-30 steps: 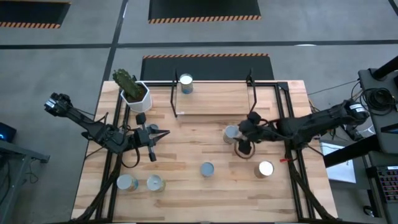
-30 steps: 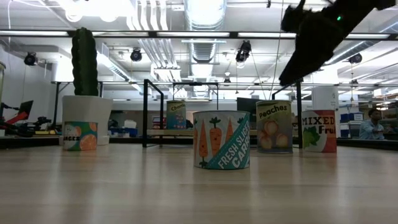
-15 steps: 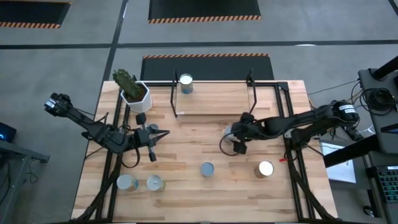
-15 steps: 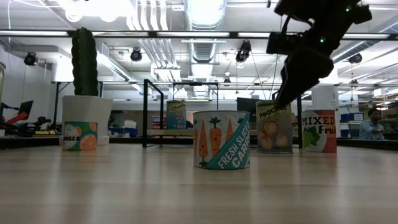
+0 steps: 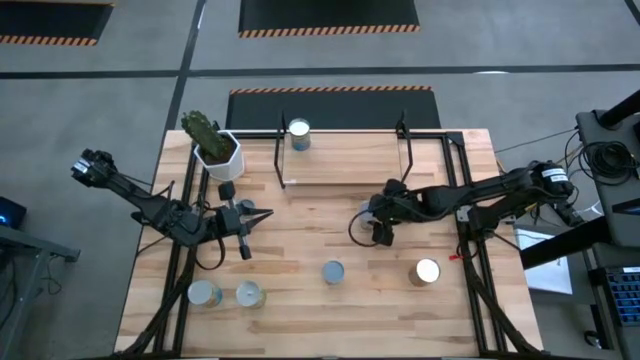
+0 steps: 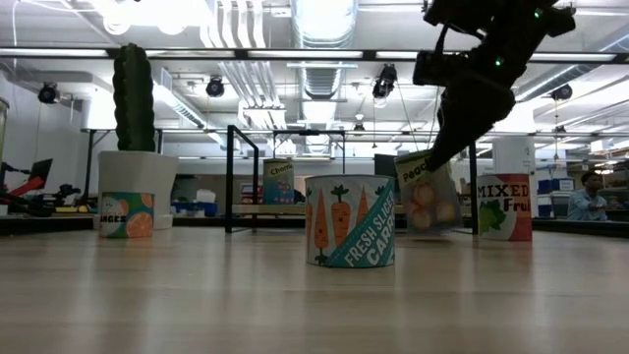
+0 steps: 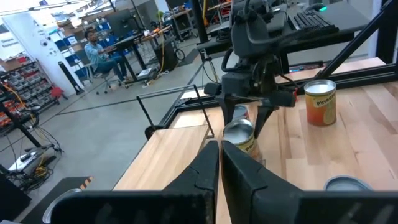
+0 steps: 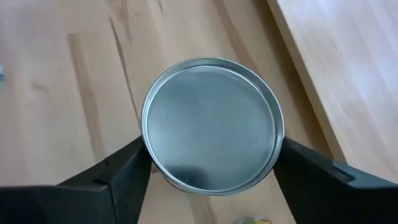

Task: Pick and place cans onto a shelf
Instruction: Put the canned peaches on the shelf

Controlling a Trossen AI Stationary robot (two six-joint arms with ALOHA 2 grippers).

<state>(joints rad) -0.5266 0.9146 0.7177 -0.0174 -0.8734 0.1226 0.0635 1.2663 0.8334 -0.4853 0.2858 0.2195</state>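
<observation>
The right gripper (image 5: 381, 222) sits right of centre in the overhead frame, its jaws spread wide with one finger on each side of the peaches can (image 6: 429, 193). In the right wrist picture the fingers (image 8: 109, 180) press against both sides of that can's silver top (image 8: 212, 124), so the jaws are clamped on it. From table height the can shows right of centre, tilted, its base lifted clear of the wood on one side.

Nearest the camera in the table-height frame stands the carrots can (image 6: 350, 220), at centre, upright; overhead it lies at lower centre (image 5: 333, 271). To the lower right overhead is a can with a bright top (image 5: 427, 271), seen in the left wrist picture as the pineapple can. Two more cans (image 5: 204, 293) (image 5: 248, 294) stand side by side in the overhead frame's lower left.

The left gripper (image 5: 247, 222) waits left of centre overhead, jaws pressed together on nothing.

Farther back, the shelf (image 5: 345, 158) lies in the upper middle overhead, a light board between black uprights, with one can (image 5: 298, 133) at its left end. A white cactus pot (image 5: 218, 149) stands left of it. The shelf edge lies close beyond the held can, with bare wood between them.
</observation>
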